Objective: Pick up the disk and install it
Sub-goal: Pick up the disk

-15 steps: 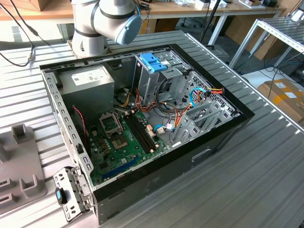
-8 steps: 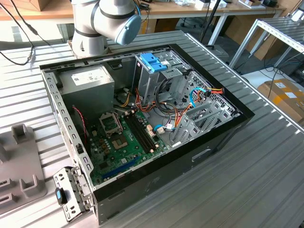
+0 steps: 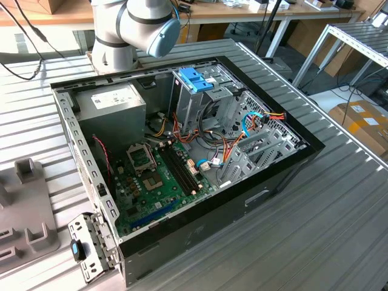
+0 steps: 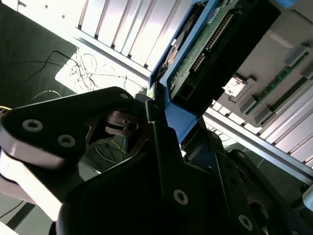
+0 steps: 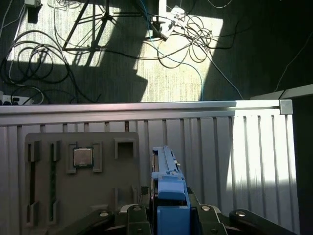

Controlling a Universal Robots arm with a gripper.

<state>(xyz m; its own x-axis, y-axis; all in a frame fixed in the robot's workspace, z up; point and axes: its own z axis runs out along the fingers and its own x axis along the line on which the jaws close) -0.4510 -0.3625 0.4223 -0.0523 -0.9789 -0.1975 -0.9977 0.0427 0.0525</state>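
Tool point(image 5: 169, 214) clamped on the disk point(image 5: 167, 178), black fingers point(image 5: 142, 223) pressed to both sides of its blue rail in the first wrist view. Disk held edge-on, with the slatted counter point(image 5: 254, 161) behind it and a grey tray point(image 5: 105, 196) near. In one pocket of that tray, a square chip point(image 5: 82, 157), lying flat. Beyond the counter edge, floor point(image 5: 122, 73) strewn with loose cords point(image 5: 183, 29). In the second wrist view, green circuit side of the disk point(image 4: 205, 44) and its connector row on show, rail along the edge, a finger touching it.

In the middle of the exterior view, an open black case point(image 3: 260, 197) lying on its side on the counter. Inside, toward the upper left: a grey power supply point(image 3: 115, 109). Below it, across the bottom of the case: a green board point(image 3: 151, 188) with a socket and long slots. Toward the upper middle: a metal cage point(image 3: 191, 109) topped by a blue handle point(image 3: 195, 79). Around and below the cage: bundled cables point(image 3: 213, 110). At the top left of the frame, base of the arm point(image 3: 130, 27), standing behind the case. At the lower left, the tray on the counter. Just beside the case corner, a small metal bracket point(image 3: 91, 245).
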